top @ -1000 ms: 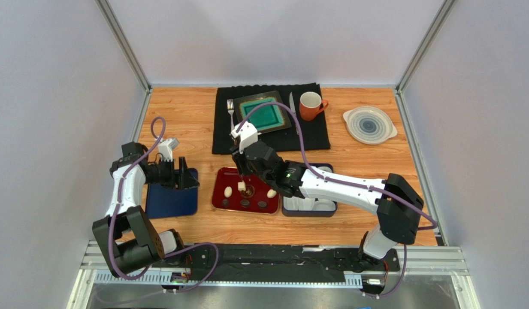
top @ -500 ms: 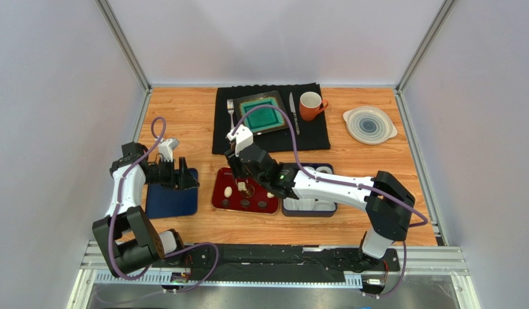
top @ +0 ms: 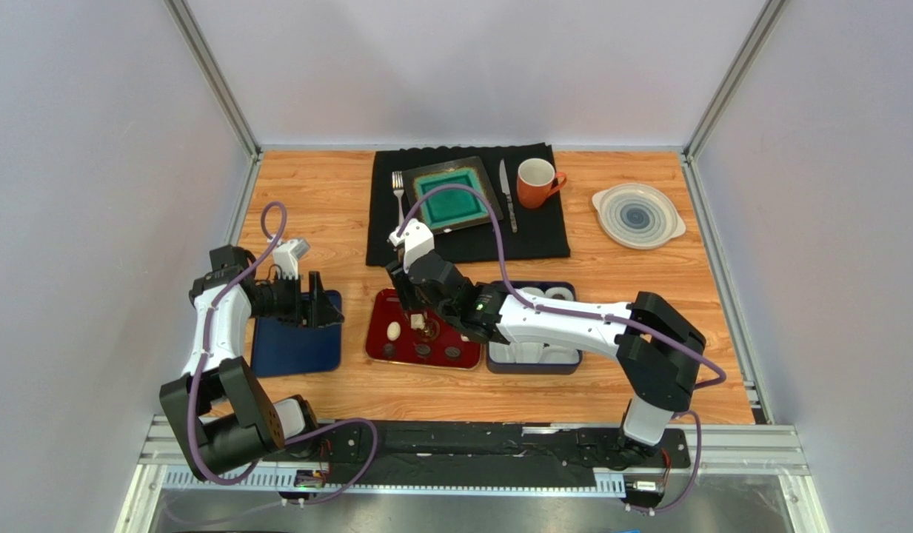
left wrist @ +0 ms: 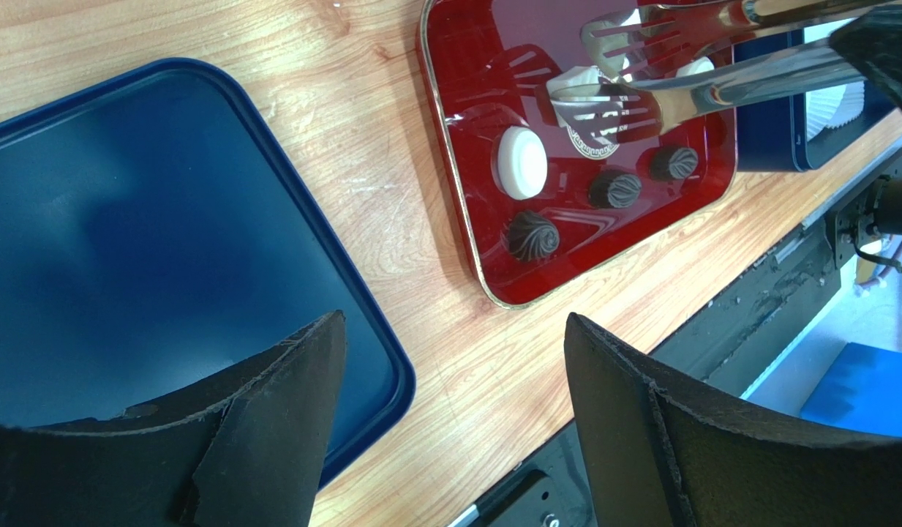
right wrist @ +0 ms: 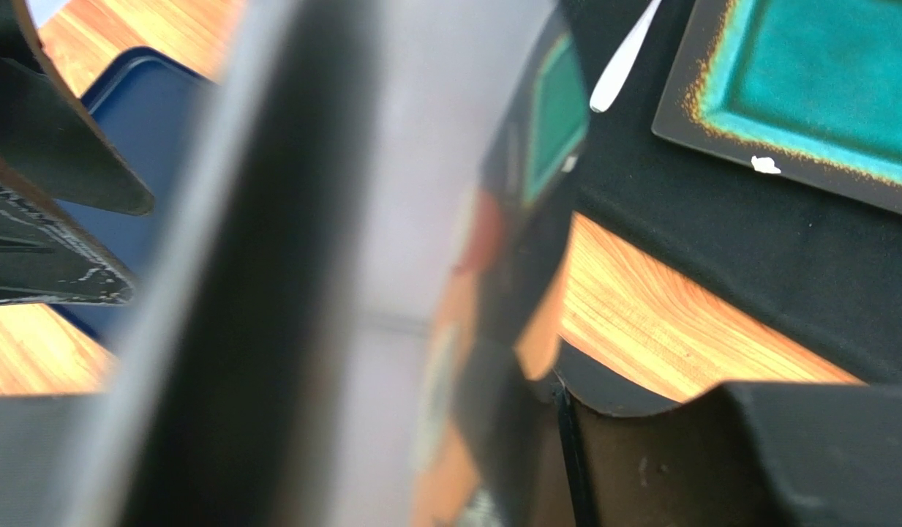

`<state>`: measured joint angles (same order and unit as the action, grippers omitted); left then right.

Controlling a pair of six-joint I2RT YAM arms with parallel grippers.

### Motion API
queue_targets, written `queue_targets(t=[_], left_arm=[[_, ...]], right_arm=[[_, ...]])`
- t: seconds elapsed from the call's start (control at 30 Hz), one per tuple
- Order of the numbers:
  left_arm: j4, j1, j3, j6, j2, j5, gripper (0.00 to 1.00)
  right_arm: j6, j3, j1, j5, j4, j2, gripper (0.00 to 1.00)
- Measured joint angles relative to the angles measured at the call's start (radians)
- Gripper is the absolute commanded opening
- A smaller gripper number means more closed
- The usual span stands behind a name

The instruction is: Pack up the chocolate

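The chocolate lies in a red tray (top: 376,333): a white round (left wrist: 521,163) and dark rounds (left wrist: 531,235) (left wrist: 616,189) (left wrist: 673,164). My right gripper (top: 427,289) is shut on metal tongs (left wrist: 664,88), whose toothed tips (left wrist: 598,104) hover over the tray around a white piece (left wrist: 581,79). In the right wrist view the tongs (right wrist: 312,264) are a blurred metal band filling the left half. My left gripper (left wrist: 455,324) stands open and holds nothing, above the right edge of a dark blue tray (left wrist: 114,242), left of the red tray.
A blue box with white paper cups (top: 539,347) sits right of the red tray. At the back a black mat carries a teal plate (top: 455,197), a fork (top: 398,183) and a knife (top: 504,183). An orange mug (top: 535,181) and a striped plate (top: 638,214) stand further right.
My right arm has slid a little to the left over the red tray with the tongs. The left arm has not moved.
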<state>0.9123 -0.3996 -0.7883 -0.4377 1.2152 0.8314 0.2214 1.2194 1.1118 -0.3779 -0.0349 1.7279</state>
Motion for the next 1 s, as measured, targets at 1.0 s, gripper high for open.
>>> queue_targets(t=[1.0], left_arm=[[0.004,0.000,0.000,-0.018,0.000,-0.008,0.81]], right_arm=[[0.031,-0.057,-0.023,-0.023,-0.002,-0.033,0.27]])
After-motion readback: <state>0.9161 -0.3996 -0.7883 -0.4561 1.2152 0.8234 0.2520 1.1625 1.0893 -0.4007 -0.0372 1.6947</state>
